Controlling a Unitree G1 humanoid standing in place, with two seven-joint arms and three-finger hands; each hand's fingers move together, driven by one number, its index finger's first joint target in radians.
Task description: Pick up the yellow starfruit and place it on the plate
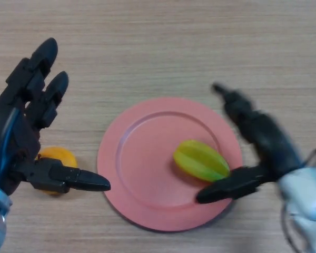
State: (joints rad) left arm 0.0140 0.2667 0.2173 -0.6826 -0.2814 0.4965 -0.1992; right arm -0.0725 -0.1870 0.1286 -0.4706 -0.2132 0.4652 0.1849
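Note:
The yellow-green starfruit lies on the pink plate, right of the plate's centre. My right hand hovers over the plate's right edge, open, its thumb just below the fruit and its fingers stretched above it, not touching it. My left hand is open at the left of the table, fingers spread upward and thumb pointing right toward the plate.
An orange fruit rests on the wooden table left of the plate, partly hidden behind my left thumb.

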